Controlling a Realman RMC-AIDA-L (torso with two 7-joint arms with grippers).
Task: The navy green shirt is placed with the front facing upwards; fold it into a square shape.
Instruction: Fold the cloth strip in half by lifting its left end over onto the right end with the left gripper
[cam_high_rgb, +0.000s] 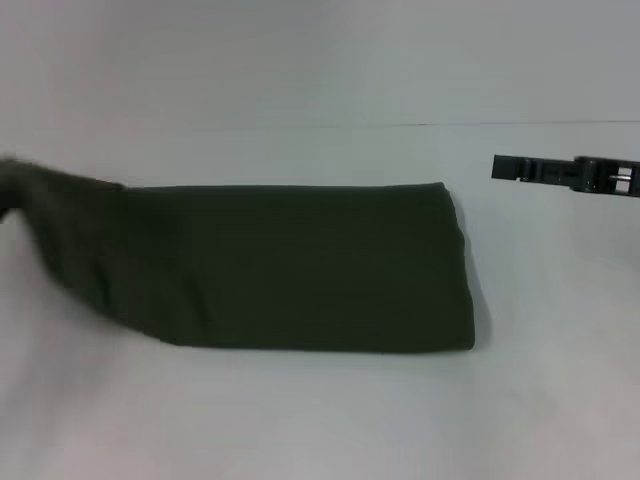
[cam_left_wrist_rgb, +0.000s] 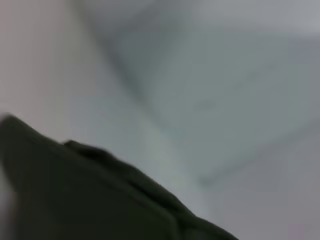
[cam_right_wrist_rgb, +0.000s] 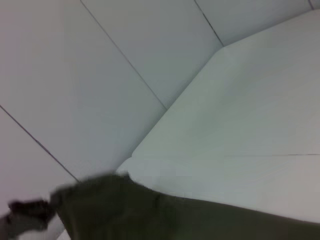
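The right gripper (cam_high_rgb: 508, 168) hovers over the table (cam_high_rgb: 330, 420) at the far right, just off the shirt's far right corner and touching nothing; whether its fingers are spread or pressed together I cannot tell. The left gripper itself is not clearly visible in any view, but the navy green shirt (cam_high_rgb: 300, 265) rises off the table at its left end and runs toward the left edge of the head view, so I judge that the left arm is pinching that end and lifting it, though the grip is not shown. The shirt lies across the middle of the table as a long dark band, its right end flat with a clean folded edge. The step in hand looks like folding the left end over to the right to shorten the band into a square. To do it well, carry the lifted end high enough that the cloth does not drag, keep its near and far edges level with those of the flat part, and lay it down flush with the right edge. The head view gives the whole band and its lifted end; the left wrist view shows dark cloth up close at the lower left and mostly blurred pale surfaces; the right wrist view shows the cloth's bunched left end and a blurred dark shape beside it, possibly the other gripper.
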